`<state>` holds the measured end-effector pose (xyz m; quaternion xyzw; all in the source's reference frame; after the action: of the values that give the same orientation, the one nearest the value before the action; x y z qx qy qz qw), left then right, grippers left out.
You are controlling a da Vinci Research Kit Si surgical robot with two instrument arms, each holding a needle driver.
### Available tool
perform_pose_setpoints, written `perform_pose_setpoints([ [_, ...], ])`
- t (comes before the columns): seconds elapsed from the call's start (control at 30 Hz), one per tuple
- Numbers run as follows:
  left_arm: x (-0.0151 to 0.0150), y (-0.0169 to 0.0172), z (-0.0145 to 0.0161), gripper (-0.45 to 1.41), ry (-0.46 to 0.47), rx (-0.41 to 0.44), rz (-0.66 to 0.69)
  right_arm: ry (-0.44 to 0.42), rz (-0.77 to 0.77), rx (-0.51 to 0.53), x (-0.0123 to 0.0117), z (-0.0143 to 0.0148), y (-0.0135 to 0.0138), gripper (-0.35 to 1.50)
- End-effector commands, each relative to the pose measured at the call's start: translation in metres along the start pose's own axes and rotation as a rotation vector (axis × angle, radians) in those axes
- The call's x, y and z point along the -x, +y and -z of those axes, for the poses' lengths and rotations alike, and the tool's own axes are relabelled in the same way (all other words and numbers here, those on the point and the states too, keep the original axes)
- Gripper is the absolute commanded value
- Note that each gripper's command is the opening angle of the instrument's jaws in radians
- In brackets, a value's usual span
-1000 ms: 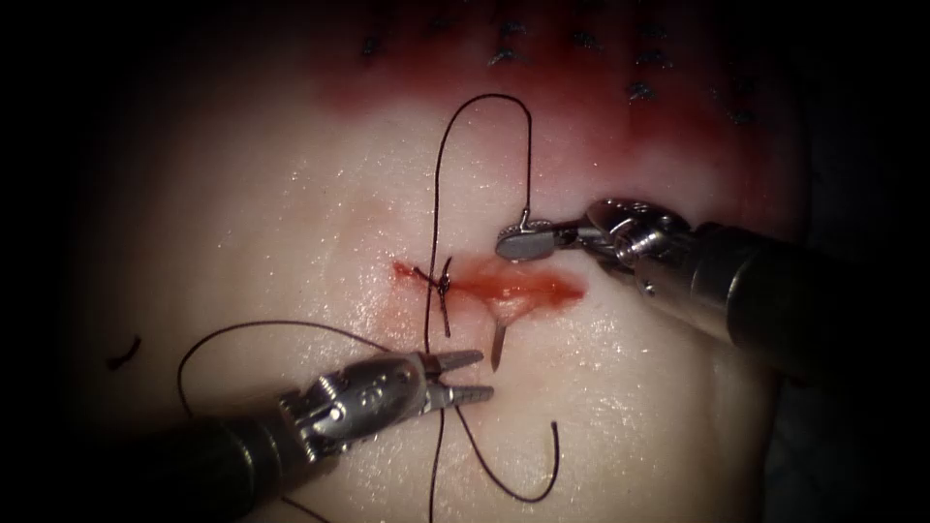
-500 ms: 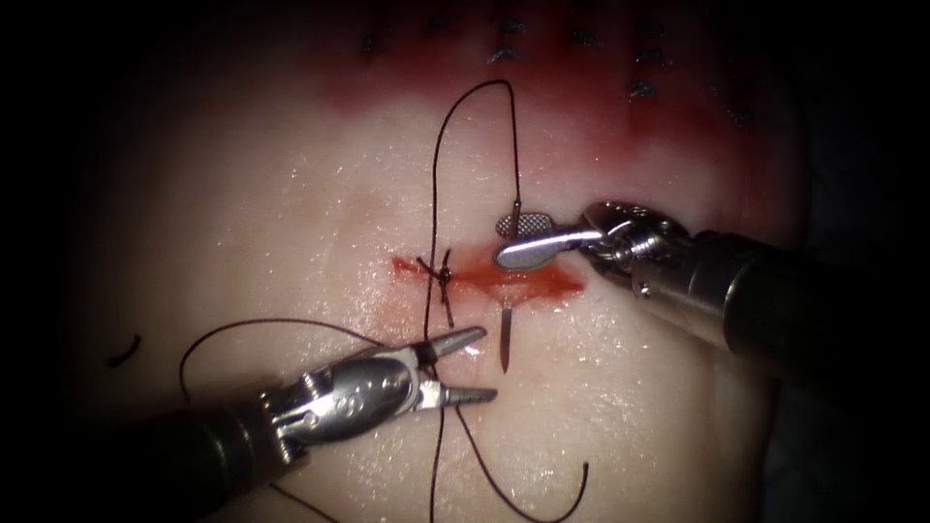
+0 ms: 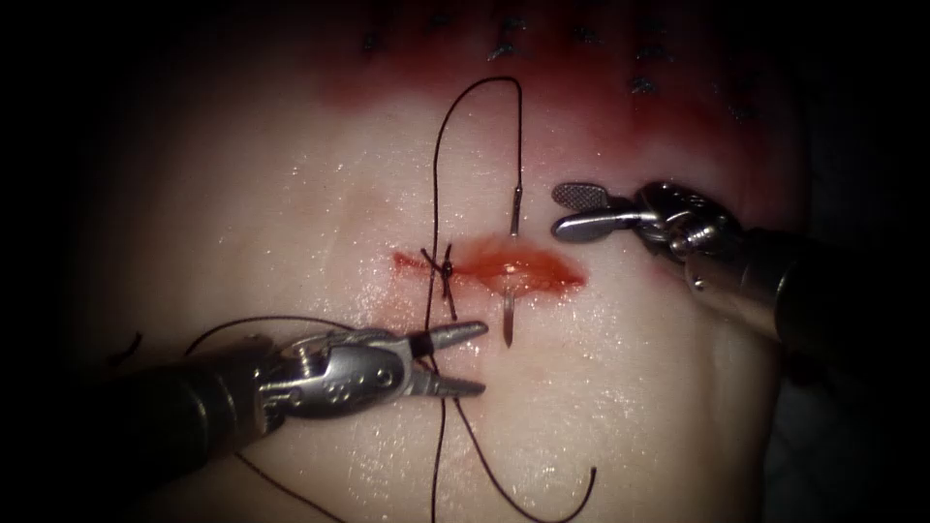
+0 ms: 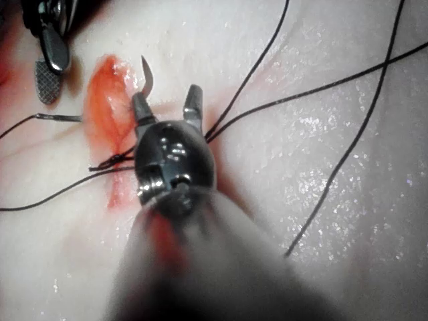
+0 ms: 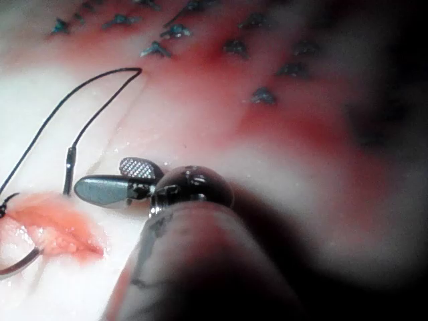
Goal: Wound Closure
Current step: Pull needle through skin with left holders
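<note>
The curved needle (image 3: 507,322) is in the tissue across the right part of the cut (image 3: 542,269). Its tail with the thread (image 3: 441,155) stands out on the far side and its tip on the near side. My right tool (image 3: 560,210) is open just right of the tail and holds nothing. My left tool (image 3: 482,359) is open just left of the tip, with thread strands crossing at its jaws but not gripped. The left wrist view has the left tool (image 4: 167,95) beside the needle tip (image 4: 147,77). The right wrist view has the right tool (image 5: 100,175) beside the needle tail (image 5: 69,167).
A tied stitch (image 3: 444,273) closes the left part of the cut. Thread loops far above the cut and trails across the near tissue (image 3: 542,508). A cut end of thread (image 3: 124,351) lies at the left. Dark older stitches (image 3: 504,50) sit in red fluid (image 3: 601,121) at the back.
The right tool's jaws opened, let go of the needle's tail and drew back to the right. The left tool shifted up toward the needle tip with its jaws a little wider.
</note>
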<state>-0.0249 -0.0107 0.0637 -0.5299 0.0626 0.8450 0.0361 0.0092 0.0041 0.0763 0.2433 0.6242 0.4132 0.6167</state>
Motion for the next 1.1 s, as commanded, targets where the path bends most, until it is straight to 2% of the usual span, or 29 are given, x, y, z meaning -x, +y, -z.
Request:
perform_pose_setpoints([
  [0.03,0.0001,-0.0004,-0.0009,0.78,0.003,-0.004,0.008,0.009,0.015,0.000,0.0005,-0.0004,0.0005,1.38],
  [0.17,-0.0008,-0.0017,-0.0015,0.78,0.001,-0.010,0.020,0.013,0.128,0.000,-0.0001,-0.0001,0.0007,1.30],
  [0.27,-0.0010,-0.0019,-0.0019,0.78,-0.003,-0.013,-0.001,0.011,0.122,0.005,-0.0009,-0.0001,0.0011,1.31],
  [0.53,0.0003,-0.0007,-0.0026,0.78,-0.075,0.077,-0.062,-0.010,0.241,0.000,-0.0007,0.0004,0.0007,1.36],
  [0.63,0.0007,-0.0005,-0.0030,0.78,-0.087,0.092,-0.068,-0.011,0.244,-0.003,-0.0002,0.0008,0.0002,1.25],
  [0.77,0.0010,-0.0010,-0.0036,0.78,-0.084,0.091,-0.066,-0.010,0.292,-0.005,-0.0001,0.0012,-0.0001,1.20],
  [0.93,0.0007,-0.0013,-0.0050,0.78,-0.049,0.083,-0.060,-0.010,0.309,-0.006,0.0001,0.0013,-0.0003,1.33],
  [1.1,0.0005,-0.0014,-0.0058,0.78,-0.034,0.078,-0.058,-0.011,0.322,-0.008,0.0002,0.0018,-0.0007,1.33],
])
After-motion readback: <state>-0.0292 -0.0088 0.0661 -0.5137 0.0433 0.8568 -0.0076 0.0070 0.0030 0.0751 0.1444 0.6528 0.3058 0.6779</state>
